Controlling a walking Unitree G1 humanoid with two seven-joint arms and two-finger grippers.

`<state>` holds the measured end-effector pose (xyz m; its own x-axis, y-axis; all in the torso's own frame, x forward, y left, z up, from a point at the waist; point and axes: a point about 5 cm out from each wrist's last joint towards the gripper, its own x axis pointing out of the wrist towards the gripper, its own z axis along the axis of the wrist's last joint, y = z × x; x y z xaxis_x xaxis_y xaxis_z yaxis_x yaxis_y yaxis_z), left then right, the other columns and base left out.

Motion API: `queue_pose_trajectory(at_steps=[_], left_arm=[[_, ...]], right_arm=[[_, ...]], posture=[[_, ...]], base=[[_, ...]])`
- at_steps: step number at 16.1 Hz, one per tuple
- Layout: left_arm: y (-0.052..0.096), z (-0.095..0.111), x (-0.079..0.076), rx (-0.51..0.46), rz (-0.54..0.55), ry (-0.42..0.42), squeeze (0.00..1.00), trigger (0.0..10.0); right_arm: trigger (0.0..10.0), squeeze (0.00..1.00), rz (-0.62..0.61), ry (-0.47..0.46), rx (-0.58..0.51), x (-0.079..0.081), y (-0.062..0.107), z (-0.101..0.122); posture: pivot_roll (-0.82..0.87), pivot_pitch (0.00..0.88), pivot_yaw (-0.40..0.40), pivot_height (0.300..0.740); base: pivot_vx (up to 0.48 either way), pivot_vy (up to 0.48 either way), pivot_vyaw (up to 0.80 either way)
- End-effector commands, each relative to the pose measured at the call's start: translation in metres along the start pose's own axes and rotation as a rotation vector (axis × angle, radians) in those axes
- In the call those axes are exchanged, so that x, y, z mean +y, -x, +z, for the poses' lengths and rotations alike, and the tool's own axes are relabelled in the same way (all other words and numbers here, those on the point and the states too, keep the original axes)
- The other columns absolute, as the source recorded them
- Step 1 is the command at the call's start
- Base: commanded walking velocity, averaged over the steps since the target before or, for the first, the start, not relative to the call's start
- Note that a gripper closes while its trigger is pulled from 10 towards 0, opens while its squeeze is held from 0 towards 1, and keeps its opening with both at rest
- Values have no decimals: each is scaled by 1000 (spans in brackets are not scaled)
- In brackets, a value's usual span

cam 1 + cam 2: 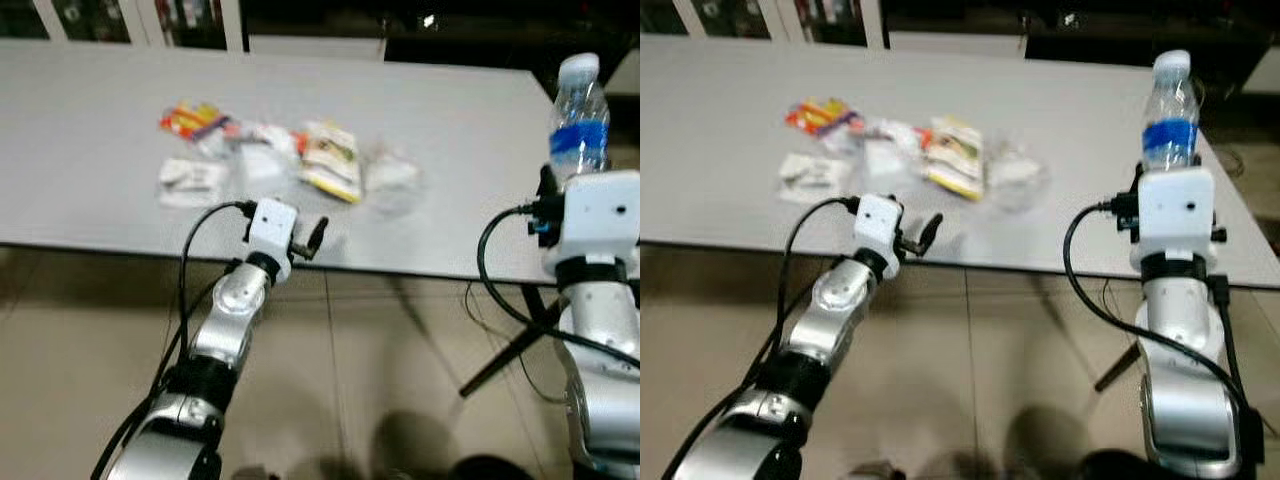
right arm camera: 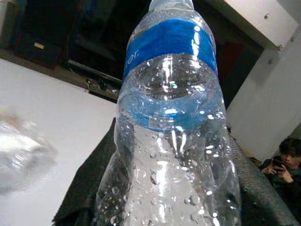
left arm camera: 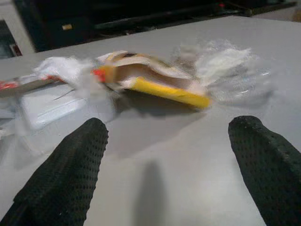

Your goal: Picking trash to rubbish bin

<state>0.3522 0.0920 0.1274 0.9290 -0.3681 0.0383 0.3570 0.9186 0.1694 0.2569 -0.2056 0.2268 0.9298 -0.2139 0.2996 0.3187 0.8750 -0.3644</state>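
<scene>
Bottle in hand, wrappers waiting on the table.

Right gripper (image 2: 164,207) clenches a light, wet-slick, crushable bottle (image 1: 578,120) at its body; left gripper (image 3: 169,160) gapes before the limp yellow wrapper (image 3: 160,87) at 12 o'clock; pinch its stiff edge.

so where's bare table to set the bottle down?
Bare table left of the wrappers, and between them and the bottle held in the right end effector. Crowded mid-table, ahead of the open left end effector.
</scene>
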Motion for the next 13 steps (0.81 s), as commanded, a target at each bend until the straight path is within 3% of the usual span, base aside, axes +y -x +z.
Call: queue_pose_trajectory(at_steps=[1, 5, 9, 13], left_arm=[[-2, 1, -6, 3, -10, 1, 0, 10000], [-3, 1, -4, 10, 13, 23, 0, 10000], [-4, 1, -5, 4, -4, 30, 0, 10000], [-4, 1, -2, 13, 4, 37, 0, 10000]], right_arm=[[10000, 0, -13, 11, 9, -4, 1, -2], [10000, 0, -4, 2, 13, -2, -1, -3], [10000, 0, -3, -13, 17, -1, -1, -4], [10000, 0, -1, -14, 13, -2, -1, -4]], posture=[[80, 95, -2, 740], [85, 90, -6, 740], [88, 85, -8, 740], [88, 85, -8, 740]], base=[[0, 0, 563], [0, 0, 717], [0, 0, 0], [379, 292, 0]])
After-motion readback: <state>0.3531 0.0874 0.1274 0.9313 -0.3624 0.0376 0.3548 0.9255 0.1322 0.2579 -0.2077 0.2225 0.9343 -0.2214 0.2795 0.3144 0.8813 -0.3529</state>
